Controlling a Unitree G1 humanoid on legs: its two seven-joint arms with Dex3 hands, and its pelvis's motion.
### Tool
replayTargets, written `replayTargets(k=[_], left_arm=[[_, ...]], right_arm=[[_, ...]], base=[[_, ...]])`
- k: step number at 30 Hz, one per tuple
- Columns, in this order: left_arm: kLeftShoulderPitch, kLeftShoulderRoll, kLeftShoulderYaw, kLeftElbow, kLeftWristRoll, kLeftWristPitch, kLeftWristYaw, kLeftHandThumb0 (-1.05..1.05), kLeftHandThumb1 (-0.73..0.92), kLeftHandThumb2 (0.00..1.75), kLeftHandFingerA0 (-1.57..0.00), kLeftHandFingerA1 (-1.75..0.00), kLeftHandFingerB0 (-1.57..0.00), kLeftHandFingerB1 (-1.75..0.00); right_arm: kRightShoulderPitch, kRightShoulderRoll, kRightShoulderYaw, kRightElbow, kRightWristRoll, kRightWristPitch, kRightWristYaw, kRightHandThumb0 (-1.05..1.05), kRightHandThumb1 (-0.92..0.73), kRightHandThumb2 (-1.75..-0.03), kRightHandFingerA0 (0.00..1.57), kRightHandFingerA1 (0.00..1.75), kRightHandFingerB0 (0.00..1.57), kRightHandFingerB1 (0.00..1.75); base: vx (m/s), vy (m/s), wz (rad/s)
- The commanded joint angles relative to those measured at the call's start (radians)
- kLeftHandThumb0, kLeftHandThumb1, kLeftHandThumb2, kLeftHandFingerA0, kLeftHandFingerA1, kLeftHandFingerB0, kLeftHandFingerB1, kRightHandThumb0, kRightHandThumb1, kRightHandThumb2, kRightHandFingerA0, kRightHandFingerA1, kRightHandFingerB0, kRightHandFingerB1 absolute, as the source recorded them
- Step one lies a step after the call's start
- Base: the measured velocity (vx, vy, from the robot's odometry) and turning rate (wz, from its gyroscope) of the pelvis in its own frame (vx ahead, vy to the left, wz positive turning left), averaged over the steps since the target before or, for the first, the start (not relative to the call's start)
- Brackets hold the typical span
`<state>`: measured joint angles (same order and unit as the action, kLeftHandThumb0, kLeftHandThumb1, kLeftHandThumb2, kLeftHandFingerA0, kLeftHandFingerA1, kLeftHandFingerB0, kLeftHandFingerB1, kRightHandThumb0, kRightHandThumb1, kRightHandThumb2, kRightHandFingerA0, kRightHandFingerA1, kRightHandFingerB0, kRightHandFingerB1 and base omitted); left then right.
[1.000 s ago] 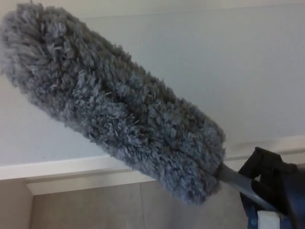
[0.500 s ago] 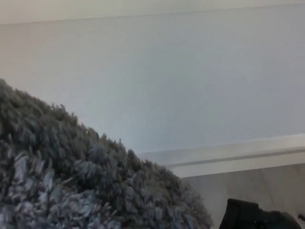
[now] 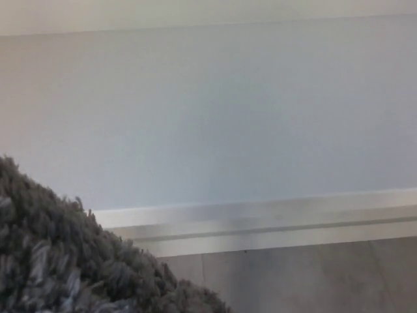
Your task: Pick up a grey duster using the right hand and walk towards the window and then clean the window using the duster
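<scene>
The fluffy grey duster fills the bottom left corner of the head view, with only the upper part of its head showing. Its handle is below the picture's edge. Behind it spreads the pale window pane, with a white frame along its lower edge. Neither of my hands shows in this picture.
Below the white frame lies the grey tiled floor. A lighter strip borders the top of the pane.
The duster has dropped down and to the left, from covering the pane to just the bottom left corner. My right hand, seen at the bottom right before, has gone out of view.
</scene>
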<state>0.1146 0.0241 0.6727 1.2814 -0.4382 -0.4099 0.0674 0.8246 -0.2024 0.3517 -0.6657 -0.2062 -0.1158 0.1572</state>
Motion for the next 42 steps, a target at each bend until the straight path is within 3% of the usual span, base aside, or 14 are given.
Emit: replayTargets(k=[1, 7, 12, 16, 29, 30, 31, 32, 42], left_arm=[[-0.020, 0.021, -0.004, 0.002, 0.008, -0.029, 0.013, -0.14, 0.55, 1.02, -1.08, -1.16, -0.90, -0.94], [-0.031, 0.026, -0.015, 0.003, 0.013, -0.036, 0.018, -0.13, 0.53, 1.06, -1.07, -1.15, -0.92, -0.96], [-0.040, 0.023, -0.011, -0.002, 0.000, -0.035, 0.007, -0.14, 0.56, 0.98, -1.09, -1.18, -0.93, -0.97], [-0.037, 0.022, -0.012, 0.004, 0.002, -0.036, -0.002, -0.11, 0.54, 1.02, -1.10, -1.16, -0.94, -0.96], [-0.041, 0.029, -0.023, -0.004, 0.009, -0.038, 0.018, -0.16, 0.60, 0.89, -1.05, -1.19, -0.92, -0.97], [-0.036, 0.025, -0.023, -0.005, 0.009, -0.040, 0.016, -0.13, 0.55, 1.04, -1.07, -1.13, -0.91, -0.96], [-0.030, 0.021, -0.024, -0.004, 0.009, -0.042, 0.014, -0.13, 0.55, 1.04, -1.07, -1.13, -0.91, -0.96], [-0.026, 0.018, -0.025, -0.003, 0.010, -0.041, 0.022, -0.10, 0.59, 0.96, -1.02, -1.18, -0.90, -0.95], [-0.029, 0.022, -0.031, -0.003, 0.012, -0.031, 0.033, -0.14, 0.58, 0.92, -1.06, -1.20, -0.91, -1.00]], right_arm=[[0.034, -0.007, 0.075, 0.022, 0.000, -0.069, -0.016, -0.39, -0.43, -1.48, 1.10, 1.75, 0.88, 1.75], [0.022, -0.022, 0.086, 0.026, -0.005, -0.059, -0.036, -0.40, -0.46, -1.45, 1.12, 1.75, 0.91, 1.74], [0.007, -0.039, 0.069, 0.015, -0.028, -0.017, -0.036, -0.42, -0.45, -1.44, 1.10, 1.75, 0.87, 1.75], [-0.005, -0.054, 0.071, 0.022, -0.045, -0.024, -0.035, -0.42, -0.39, -1.52, 1.10, 1.75, 0.89, 1.75], [-0.037, -0.058, 0.111, 0.086, -0.039, -0.072, -0.065, -0.42, -0.41, -1.51, 1.10, 1.75, 0.91, 1.75], [-0.039, -0.058, 0.120, 0.099, -0.042, -0.081, -0.067, -0.39, -0.40, -1.54, 1.09, 1.75, 0.91, 1.75], [-0.041, -0.056, 0.130, 0.115, -0.046, -0.090, -0.070, -0.39, -0.40, -1.54, 1.09, 1.75, 0.91, 1.75], [-0.040, -0.056, 0.142, 0.117, -0.054, -0.084, -0.071, -0.39, -0.40, -1.53, 1.10, 1.75, 0.92, 1.75], [-0.051, -0.058, 0.194, 0.135, -0.054, -0.063, -0.083, -0.44, -0.41, -1.44, 1.11, 1.75, 0.91, 1.75]], base=[[0.00, 0.196, 0.13], [0.06, 0.359, 0.09], [0.06, 0.116, 0.12], [0.06, -0.041, 0.21], [0.01, -0.080, 0.08], [-0.01, 0.137, 0.00], [0.02, 0.178, 0.03], [0.02, 0.235, 0.00], [0.00, 0.234, 0.19]])
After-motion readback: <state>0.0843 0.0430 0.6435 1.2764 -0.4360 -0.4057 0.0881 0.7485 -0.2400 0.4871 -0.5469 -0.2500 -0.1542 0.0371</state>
